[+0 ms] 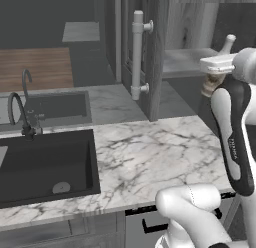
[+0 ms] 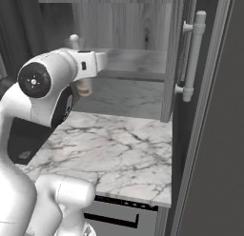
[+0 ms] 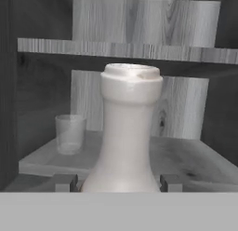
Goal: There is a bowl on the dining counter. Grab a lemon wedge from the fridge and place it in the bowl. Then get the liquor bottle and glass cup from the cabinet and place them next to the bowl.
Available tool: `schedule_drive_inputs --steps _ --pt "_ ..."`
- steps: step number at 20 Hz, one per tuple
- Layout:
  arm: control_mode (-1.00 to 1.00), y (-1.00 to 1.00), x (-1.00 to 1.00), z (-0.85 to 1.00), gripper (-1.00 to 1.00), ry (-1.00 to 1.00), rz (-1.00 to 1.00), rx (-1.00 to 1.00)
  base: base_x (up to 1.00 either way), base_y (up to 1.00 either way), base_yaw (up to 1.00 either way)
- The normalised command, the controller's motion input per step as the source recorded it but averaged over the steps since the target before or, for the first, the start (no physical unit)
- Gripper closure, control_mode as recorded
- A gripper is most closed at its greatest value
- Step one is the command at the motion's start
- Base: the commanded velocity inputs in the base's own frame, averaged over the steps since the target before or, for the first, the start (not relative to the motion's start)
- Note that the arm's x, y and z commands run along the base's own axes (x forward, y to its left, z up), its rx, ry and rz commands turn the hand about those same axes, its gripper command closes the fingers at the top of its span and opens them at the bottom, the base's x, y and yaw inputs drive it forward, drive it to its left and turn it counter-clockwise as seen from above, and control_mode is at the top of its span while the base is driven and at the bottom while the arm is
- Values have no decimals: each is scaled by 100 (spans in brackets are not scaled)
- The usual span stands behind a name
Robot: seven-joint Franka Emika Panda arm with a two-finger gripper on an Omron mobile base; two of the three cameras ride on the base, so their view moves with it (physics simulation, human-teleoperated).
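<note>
My claw [image 3: 118,182] sits right at the liquor bottle [image 3: 126,132], one dark fingertip [image 3: 65,182] on each side of its flaring lower body, so the jaws stand apart with the bottle between them; it is gripped and held up in the air. The bottle is held upright, its long axis vertical, pale neck and cap rising straight ahead of the claw, in front of the grey shelf [image 3: 186,162] inside the open cabinet [image 1: 155,57]. In the left base view its whitish top pokes up just behind the wrist, and the brownish body shows below it. The glass cup [image 3: 69,133] stands on the shelf, behind the bottle and off to its left, well apart from it. Relative to the bottle, the cabinet's pale bar handle [image 1: 138,54] hangs to the left on the swung-open door, and the marble tabletop [image 1: 150,157] lies below and in front. I judge the next move is simply carrying the bottle away toward the dining counter, keeping it vertical.
</note>
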Motion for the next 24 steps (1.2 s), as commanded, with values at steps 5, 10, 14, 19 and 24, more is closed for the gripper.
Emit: schedule_drive_inputs --steps 5,10,14,19,24 --pt "-100 0 -100 0 100 -5 -3 0 0 0 0" --pt "-100 0 -100 0 100 -1 -1 0 0 0 0" --pt "-100 0 -100 0 100 0 0 0 0 0 0" --pt "100 0 0 0 100 0 0 0 -96 1 0" --pt "100 0 0 0 100 0 0 0 -76 25 -3"
